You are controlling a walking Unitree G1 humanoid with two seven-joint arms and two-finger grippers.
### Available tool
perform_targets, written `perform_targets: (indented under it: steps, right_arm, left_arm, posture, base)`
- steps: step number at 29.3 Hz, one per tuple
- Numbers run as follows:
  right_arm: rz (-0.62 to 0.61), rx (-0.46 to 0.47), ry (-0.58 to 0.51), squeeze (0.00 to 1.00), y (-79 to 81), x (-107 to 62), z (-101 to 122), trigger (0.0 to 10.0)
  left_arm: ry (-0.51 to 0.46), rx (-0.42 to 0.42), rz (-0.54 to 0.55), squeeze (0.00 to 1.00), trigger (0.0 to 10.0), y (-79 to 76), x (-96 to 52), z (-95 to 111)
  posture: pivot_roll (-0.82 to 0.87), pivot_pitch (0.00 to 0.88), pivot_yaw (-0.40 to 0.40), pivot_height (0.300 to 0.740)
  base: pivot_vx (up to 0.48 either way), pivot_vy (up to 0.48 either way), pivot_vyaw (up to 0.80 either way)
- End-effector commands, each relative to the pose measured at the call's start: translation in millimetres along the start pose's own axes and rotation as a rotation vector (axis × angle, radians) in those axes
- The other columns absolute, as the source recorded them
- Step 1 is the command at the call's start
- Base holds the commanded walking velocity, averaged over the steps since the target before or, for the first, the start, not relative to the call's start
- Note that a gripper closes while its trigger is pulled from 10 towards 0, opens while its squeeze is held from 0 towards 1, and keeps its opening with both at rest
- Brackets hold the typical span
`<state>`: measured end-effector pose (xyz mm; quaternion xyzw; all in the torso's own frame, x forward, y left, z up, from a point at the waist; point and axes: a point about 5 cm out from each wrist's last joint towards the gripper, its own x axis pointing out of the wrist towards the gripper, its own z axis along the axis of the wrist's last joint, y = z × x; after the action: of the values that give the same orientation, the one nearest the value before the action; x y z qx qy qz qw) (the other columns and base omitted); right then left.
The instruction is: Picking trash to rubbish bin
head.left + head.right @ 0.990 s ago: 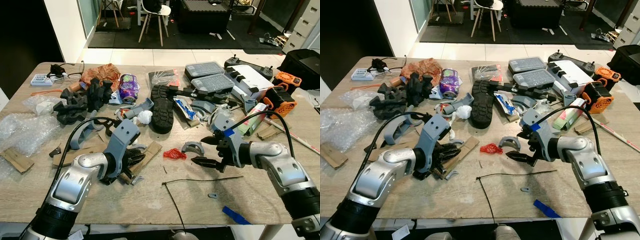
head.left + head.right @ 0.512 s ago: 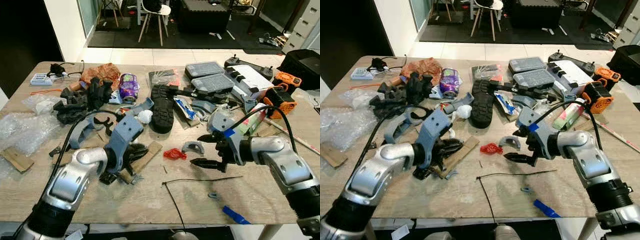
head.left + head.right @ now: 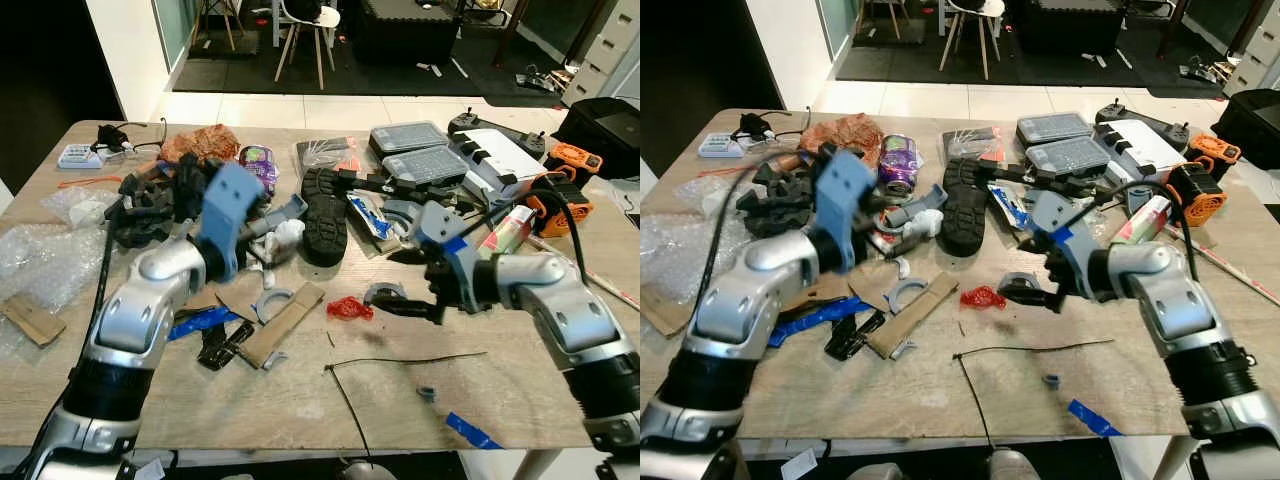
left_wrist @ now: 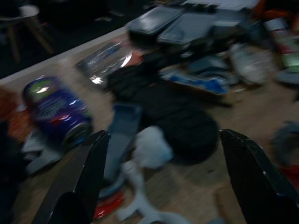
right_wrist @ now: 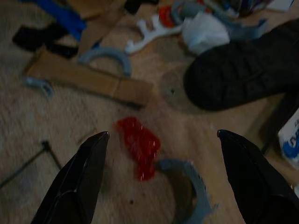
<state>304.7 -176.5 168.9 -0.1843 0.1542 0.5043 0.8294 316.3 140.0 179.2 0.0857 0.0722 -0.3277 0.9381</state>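
A crumpled red scrap (image 3: 348, 308) lies on the wooden table (image 3: 300, 400) near the middle. My right gripper (image 3: 398, 285) hovers just right of it, open, with the red scrap (image 5: 138, 144) between its spread fingers and a grey curved part (image 5: 187, 186) beside it. My left gripper (image 4: 163, 135) is raised over the left-centre clutter, open and empty. It faces a white crumpled paper (image 3: 289, 233), a purple can (image 3: 260, 165) and a black shoe sole (image 3: 325, 215).
A cardboard strip (image 3: 282, 325), a blue tape strip (image 3: 205, 322) and a black piece (image 3: 222, 345) lie under the left arm. A black cable tie (image 3: 400, 360) and blue bit (image 3: 470, 430) sit near the front edge. Cases, tools and bubble wrap (image 3: 45, 265) crowd the back and left.
My left arm has lifted off the cardboard strip and swung up toward the white paper, uncovering the blue strip and black piece. My right gripper has edged left, closer to the red scrap.
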Motion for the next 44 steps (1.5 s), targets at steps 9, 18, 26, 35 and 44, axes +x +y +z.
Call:
perform_targets:
  steps: [9,18,26,35,44]
  right_arm:
    - [0.023,0.027,-0.060,0.00,5.6,1.9,5,10.0]
    - [0.189,0.023,-0.110,0.00,35.9,-8.0,19,10.0]
    - [0.257,0.049,-0.036,0.00,60.0,-24.1,13,10.0]
    - [0.308,0.053,0.003,0.00,69.5,-21.6,13,10.0]
    - [0.311,0.049,-0.024,0.00,76.7,-17.4,22,10.0]
  left_arm:
    - [0.041,0.027,0.094,1.00,10.0,18.7,-3.5,-15]
    - [0.001,0.044,-0.023,0.00,10.0,-2.1,-20.5,-21]
    - [0.166,0.160,-0.261,0.00,10.0,-40.2,-58.5,-47]
    - [0.238,0.067,-0.433,0.00,10.0,-89.8,-65.0,-57]
    - [0.242,-0.094,-0.319,0.00,10.0,-116.0,-45.9,-52]
  posture:
    - [0.00,0.000,-0.032,0.740]
    - [-0.01,0.000,-0.030,0.740]
    - [-0.04,0.066,-0.048,0.740]
    - [-0.03,0.101,-0.058,0.740]
    - [-0.01,0.108,-0.048,0.740]
  base:
    - [0.000,0.000,0.00]
    - [0.000,0.000,0.00]
    - [0.000,0.000,0.00]
    - [0.000,0.000,0.00]
    - [0.000,0.000,0.00]
